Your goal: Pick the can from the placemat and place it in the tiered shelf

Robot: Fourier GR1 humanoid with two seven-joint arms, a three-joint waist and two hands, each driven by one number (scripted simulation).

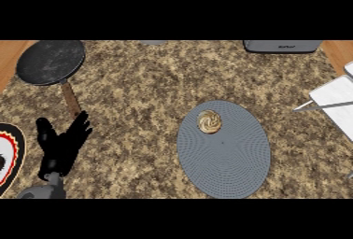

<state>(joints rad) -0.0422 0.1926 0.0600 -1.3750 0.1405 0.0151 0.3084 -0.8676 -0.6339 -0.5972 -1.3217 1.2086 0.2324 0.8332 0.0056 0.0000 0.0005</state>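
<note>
So far nothing is done: the can (209,121) stands untouched on the placemat (224,158). My left hand (62,144) rests open, well apart; my right hand is out of sight.

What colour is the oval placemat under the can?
The oval ribbed placemat is grey-blue; the head view shows it best.

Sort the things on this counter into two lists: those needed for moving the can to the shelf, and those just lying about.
Needed for the job:
can
placemat
shelf
left hand, resting open

Just lying about:
frying pan
patterned plate
grey appliance
</note>
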